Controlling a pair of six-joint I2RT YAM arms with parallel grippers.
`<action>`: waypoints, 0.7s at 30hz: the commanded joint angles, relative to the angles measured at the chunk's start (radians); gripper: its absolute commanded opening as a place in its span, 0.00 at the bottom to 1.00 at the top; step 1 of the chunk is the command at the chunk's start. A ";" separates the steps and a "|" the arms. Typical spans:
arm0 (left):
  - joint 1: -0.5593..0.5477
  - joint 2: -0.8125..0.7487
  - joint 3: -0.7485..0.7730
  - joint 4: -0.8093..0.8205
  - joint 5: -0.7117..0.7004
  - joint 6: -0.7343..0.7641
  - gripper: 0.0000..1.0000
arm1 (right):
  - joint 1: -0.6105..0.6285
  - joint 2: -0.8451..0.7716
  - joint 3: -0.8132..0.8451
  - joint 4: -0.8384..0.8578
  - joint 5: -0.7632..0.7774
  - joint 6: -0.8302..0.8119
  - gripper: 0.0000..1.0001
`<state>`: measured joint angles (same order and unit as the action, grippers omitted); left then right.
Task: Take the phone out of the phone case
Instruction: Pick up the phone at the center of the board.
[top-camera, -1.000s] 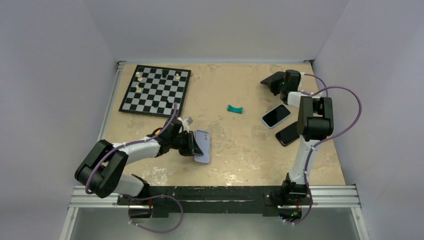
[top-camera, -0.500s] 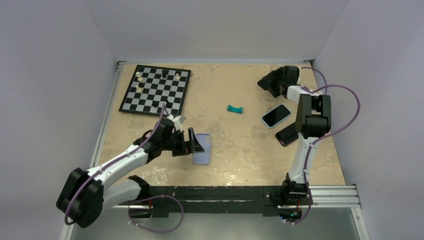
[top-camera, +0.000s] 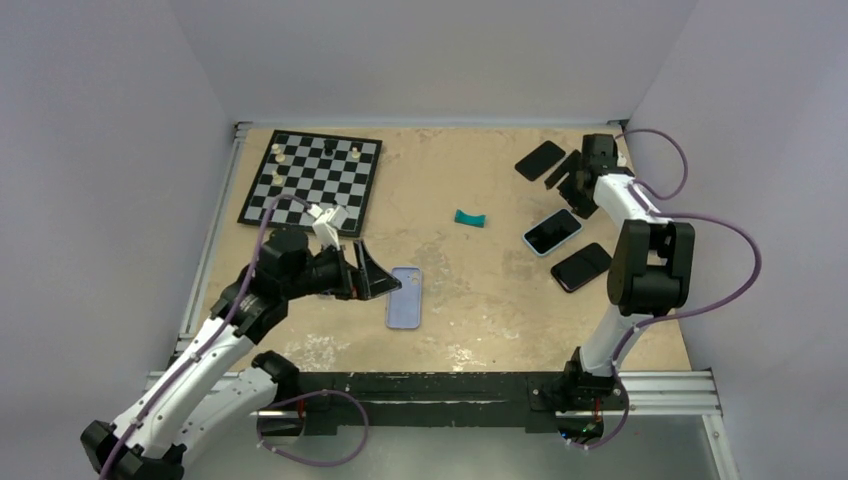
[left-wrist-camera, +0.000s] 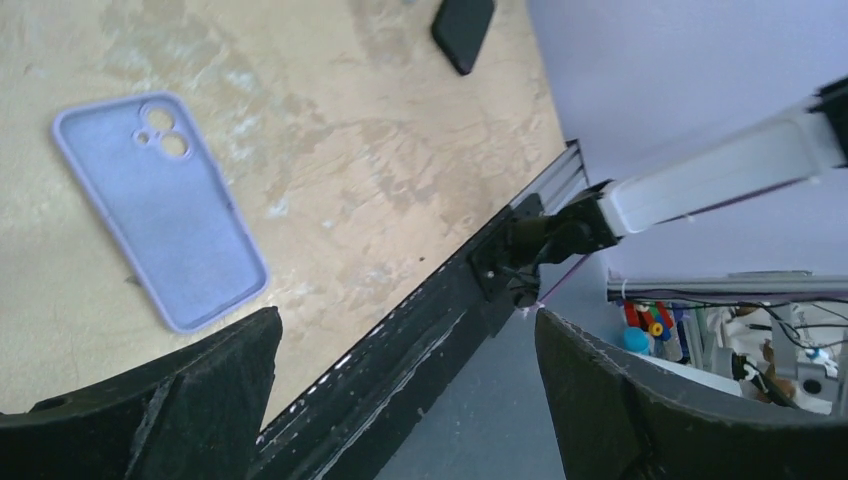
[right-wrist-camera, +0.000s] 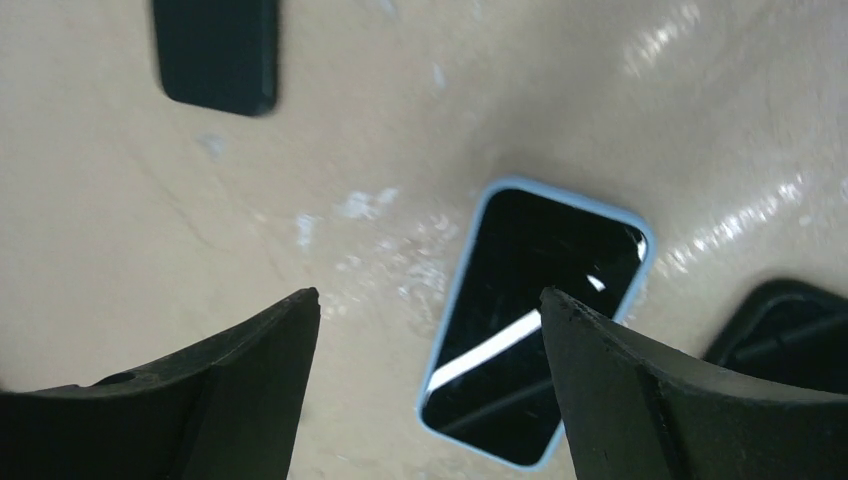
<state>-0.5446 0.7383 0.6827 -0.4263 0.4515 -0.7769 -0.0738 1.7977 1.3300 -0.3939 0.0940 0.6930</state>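
Quick status from my end: the left gripper has its jaws wide apart w/ nothing between them. It hangs just left of the lilac phone case, well above it as far as I can tell from the top cam. The case lies flat on the table, roughly front-center, long side running near to far. On the left wrist cam it's lilac all over w/ the camera cutouts and a raised rim showing, so it looks like the hollow side is up, tbh. The right gripper is way over at the far right, jaws also spread and holding nothing, hovering above the tabletop. The black phone lies flat just to its left near the far edge, well apart from the case. On the near side of that gripper is a blue-cased phone, screen up, and the right wrist cam has it sitting right btwn the fingers. A bit nearer again there's a dark phone, can't tell which face is up. Also on the table: a small teal piece mid-table and a chessboard w/ a few pieces at the far left.
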 joint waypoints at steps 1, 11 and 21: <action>-0.002 -0.053 0.150 -0.110 0.049 0.067 1.00 | -0.009 -0.016 -0.061 -0.167 0.021 -0.012 0.84; -0.003 -0.097 0.089 -0.047 0.122 0.026 1.00 | -0.010 0.003 -0.173 -0.067 -0.011 0.051 0.87; -0.003 -0.250 -0.051 0.047 0.025 -0.109 1.00 | -0.011 0.070 -0.135 -0.076 -0.018 0.052 0.83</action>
<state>-0.5446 0.5446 0.6735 -0.4625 0.5201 -0.8036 -0.0799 1.8153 1.1584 -0.4564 0.0669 0.7403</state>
